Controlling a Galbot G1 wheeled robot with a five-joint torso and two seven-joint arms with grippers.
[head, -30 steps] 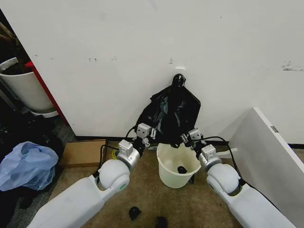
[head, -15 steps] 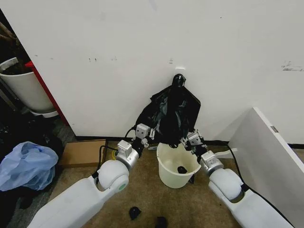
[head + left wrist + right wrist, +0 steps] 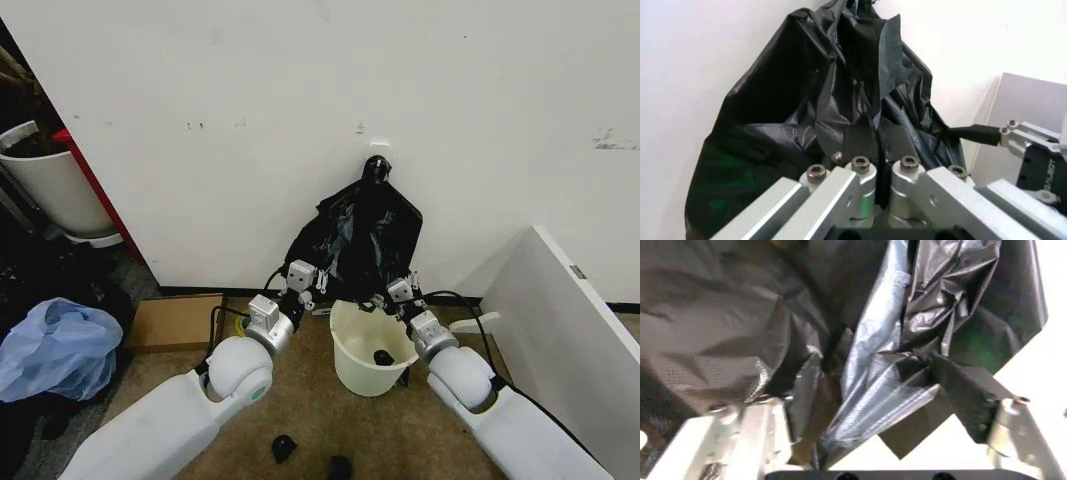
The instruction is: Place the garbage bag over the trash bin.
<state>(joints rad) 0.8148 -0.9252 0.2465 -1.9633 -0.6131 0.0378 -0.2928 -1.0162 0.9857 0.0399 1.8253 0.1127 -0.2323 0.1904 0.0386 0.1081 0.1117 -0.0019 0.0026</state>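
The garbage bag (image 3: 345,240) is wrinkly glossy black plastic hanging against the wall, in the bundle under a knotted top (image 3: 375,167). Just below it the white trash bin (image 3: 350,370) stands upright on the floor, with a small dark object (image 3: 382,356) inside. My left gripper (image 3: 318,282) is at the bag's lower left edge, shut on a fold of it (image 3: 867,107). My right gripper (image 3: 385,298) hovers over the bin's far rim at the bag's lower right edge. Its fingers (image 3: 967,390) are spread open, with a loose grey-black fold (image 3: 873,390) lying between them.
A larger white tub (image 3: 50,185) and a light blue plastic bag (image 3: 55,345) are at the left, with a cardboard box (image 3: 175,320) by the wall. A white panel (image 3: 570,320) leans at the right. Two small dark objects (image 3: 283,447) lie on the brown floor.
My right gripper has shifted a little left, toward the bag's lower edge above the bin. The left gripper keeps its hold in the same place.
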